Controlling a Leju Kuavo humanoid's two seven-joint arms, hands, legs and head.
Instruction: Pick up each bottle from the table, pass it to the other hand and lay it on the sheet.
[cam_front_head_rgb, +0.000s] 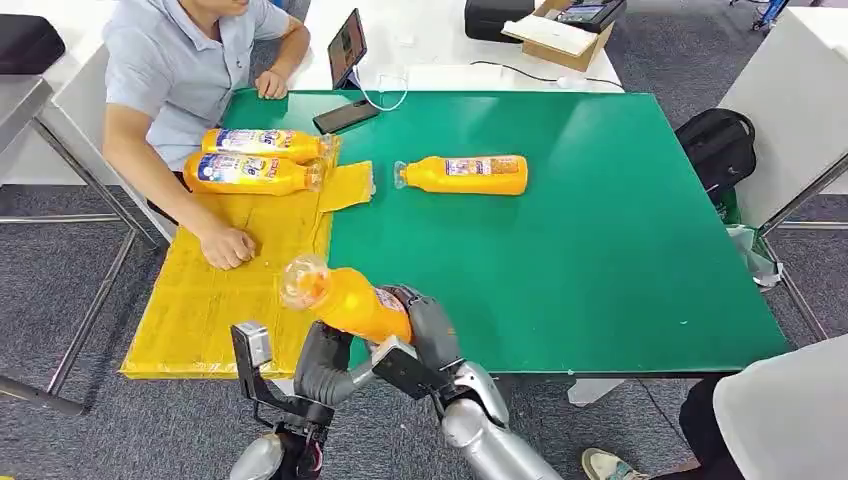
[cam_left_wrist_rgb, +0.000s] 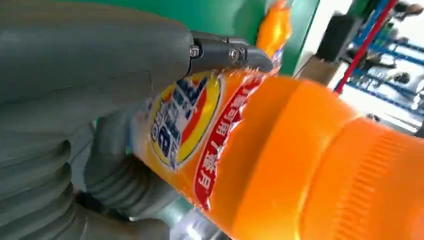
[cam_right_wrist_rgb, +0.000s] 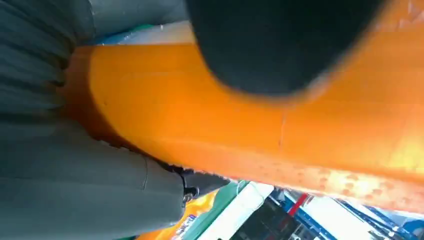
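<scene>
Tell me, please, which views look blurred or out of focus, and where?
Head view: sharp, apart from motion smear on the held bottle's neck. Left wrist view: label crisp, background soft. Right wrist view: bottle surface and the dark finger across it are close and defocused.

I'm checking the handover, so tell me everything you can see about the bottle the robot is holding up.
The held bottle is orange plastic, with a clear neck end and a label printed in blue, yellow and red. It is off the table, tilted, neck toward the yellow sheet and base toward the robot. Both the left hand and the right hand grip its lower body near the table's front edge. Nothing else touches it.
</scene>
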